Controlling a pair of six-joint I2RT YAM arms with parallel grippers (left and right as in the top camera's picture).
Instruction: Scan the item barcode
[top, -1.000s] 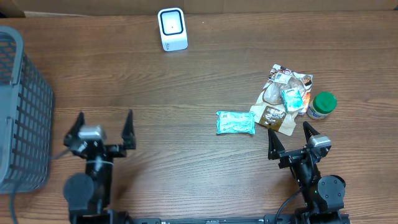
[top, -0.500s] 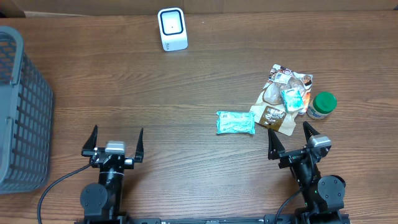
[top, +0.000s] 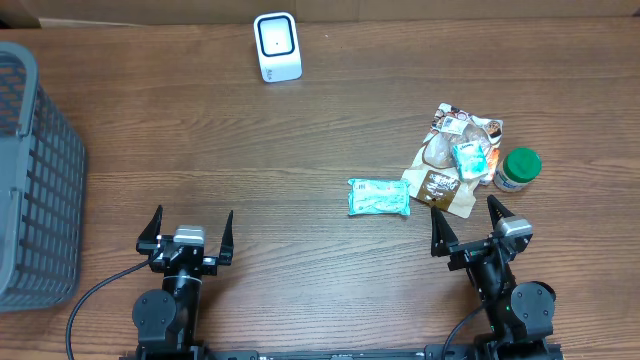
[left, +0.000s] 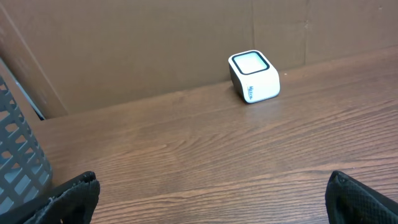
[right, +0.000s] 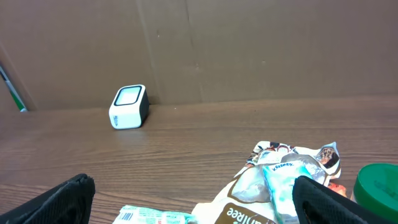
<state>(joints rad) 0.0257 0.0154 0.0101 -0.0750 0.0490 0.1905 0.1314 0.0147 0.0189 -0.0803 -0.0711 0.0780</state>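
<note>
Left hand (top: 187, 228) holds still, both hands wide open, empty; right hand (top: 466, 217) holds still well above overlapping packets (top: 452, 160) at one o'clock.

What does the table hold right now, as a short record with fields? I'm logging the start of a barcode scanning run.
scanner: white box-shaped barcode scanner, far edge of wooden table
basket: grey mesh plastic basket, left edge
items: teal flat packet; pile of snack pouches; green-lidded jar
left pincer: open, empty
right pincer: open, empty, near pouches
</note>
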